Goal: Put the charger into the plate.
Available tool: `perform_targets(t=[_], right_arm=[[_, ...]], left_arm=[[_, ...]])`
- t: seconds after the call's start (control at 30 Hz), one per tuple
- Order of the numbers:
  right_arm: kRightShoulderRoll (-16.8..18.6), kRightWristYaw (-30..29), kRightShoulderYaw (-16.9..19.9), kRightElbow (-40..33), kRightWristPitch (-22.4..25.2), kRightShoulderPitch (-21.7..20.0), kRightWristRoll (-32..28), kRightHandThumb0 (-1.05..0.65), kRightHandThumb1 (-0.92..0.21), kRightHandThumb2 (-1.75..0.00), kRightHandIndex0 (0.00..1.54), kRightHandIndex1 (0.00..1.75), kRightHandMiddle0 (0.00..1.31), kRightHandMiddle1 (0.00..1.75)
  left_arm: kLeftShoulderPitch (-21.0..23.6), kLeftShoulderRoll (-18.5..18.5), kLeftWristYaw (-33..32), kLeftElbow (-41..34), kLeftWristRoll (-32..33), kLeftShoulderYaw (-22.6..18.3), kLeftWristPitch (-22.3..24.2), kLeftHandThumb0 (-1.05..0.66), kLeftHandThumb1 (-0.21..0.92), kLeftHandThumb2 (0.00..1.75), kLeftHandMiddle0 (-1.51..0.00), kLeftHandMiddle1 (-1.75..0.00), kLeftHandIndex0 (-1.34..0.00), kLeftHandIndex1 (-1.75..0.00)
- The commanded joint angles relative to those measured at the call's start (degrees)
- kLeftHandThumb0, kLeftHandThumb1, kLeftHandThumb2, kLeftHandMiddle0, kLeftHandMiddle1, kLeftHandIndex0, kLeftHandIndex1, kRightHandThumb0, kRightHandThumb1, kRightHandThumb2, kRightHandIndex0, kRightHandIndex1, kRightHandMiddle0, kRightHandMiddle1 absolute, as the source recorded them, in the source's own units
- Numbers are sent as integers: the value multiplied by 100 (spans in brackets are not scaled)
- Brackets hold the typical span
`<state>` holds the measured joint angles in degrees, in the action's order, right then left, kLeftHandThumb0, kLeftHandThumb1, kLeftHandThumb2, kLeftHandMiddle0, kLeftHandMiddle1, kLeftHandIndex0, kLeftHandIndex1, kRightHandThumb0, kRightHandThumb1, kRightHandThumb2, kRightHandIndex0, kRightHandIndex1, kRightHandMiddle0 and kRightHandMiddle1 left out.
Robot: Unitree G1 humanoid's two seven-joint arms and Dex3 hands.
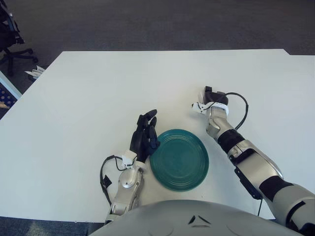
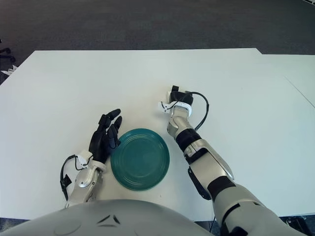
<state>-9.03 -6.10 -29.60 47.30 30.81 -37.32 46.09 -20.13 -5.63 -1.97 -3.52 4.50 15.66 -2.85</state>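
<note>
A teal plate (image 1: 179, 159) lies on the white table (image 1: 98, 88) near its front edge. My left hand (image 1: 145, 133) is at the plate's left rim, palm up off the table, its black fingers spread and holding nothing. My right hand (image 1: 213, 95) is on the table beyond the plate's far right side, reaching away from me, with a black cable looping from its wrist. No charger shows plainly; whatever lies under the right hand is hidden by it.
A black office chair (image 1: 11, 37) stands on the floor at the far left. Some white papers (image 1: 35, 72) stick out at the table's left edge. A second white table (image 2: 300, 73) adjoins on the right.
</note>
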Motion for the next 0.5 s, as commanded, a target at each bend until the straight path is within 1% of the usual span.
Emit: perform_targets(t=[0.0, 0.33, 0.47], right_arm=[[-72, 60, 62, 331, -3, 240, -188, -87, -92, -58, 29, 4, 0, 43], [-57, -61, 132, 581, -97, 186, -245, -87, -92, -56, 29, 3, 0, 45], [-82, -78, 155, 704, -175, 144, -270, -87, -92, -56, 29, 3, 0, 46]], left_arm=[[-148, -195, 12, 16, 77, 57, 96, -84, 92, 90, -38, 0, -6, -79], [-221, -153, 147, -228, 412, 6, 249, -84, 92, 89, -38, 0, -6, -79], [249, -40, 550, 646, 747, -453, -105, -85, 92, 89, -36, 0, -6, -80]])
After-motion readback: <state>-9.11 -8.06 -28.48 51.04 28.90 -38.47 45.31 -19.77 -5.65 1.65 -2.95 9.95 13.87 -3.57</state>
